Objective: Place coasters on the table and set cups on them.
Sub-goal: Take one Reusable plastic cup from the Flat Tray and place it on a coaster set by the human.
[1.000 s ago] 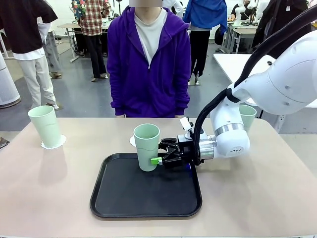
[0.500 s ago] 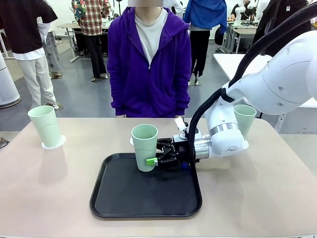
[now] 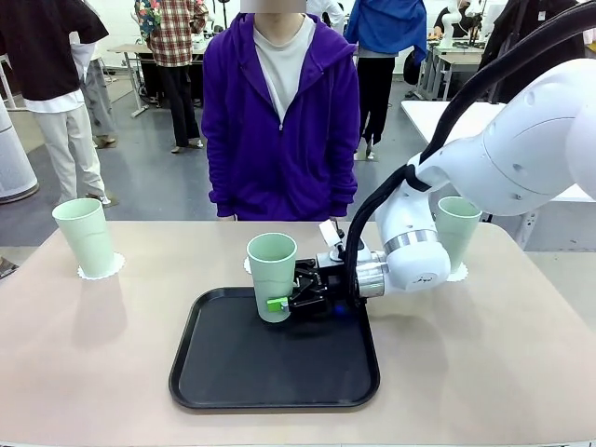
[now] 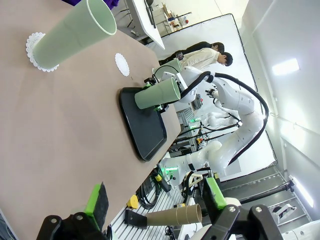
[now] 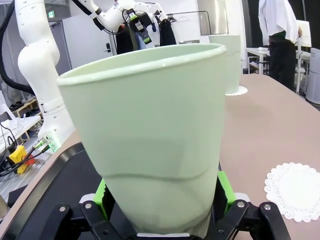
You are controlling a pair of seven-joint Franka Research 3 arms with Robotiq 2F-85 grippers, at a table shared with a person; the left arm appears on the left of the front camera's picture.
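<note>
Right gripper (image 3: 279,304): jaws spread wide, green pads flanking the lower body of the middle cup (image 3: 272,276), which stands upright at the 12 o'clock edge of the black tray (image 3: 223,382); a firm clamp cannot be confirmed. Left gripper (image 4: 152,207): jaws apart, empty. Bare coaster (image 5: 296,190) lies just beyond the tray. Remaining cups stand on coasters at the table's (image 3: 84,363) 10 o'clock (image 3: 85,236) and 2 o'clock (image 3: 457,229) positions

Cup (image 3: 272,276) in tray (image 3: 275,372), apparently.
</note>
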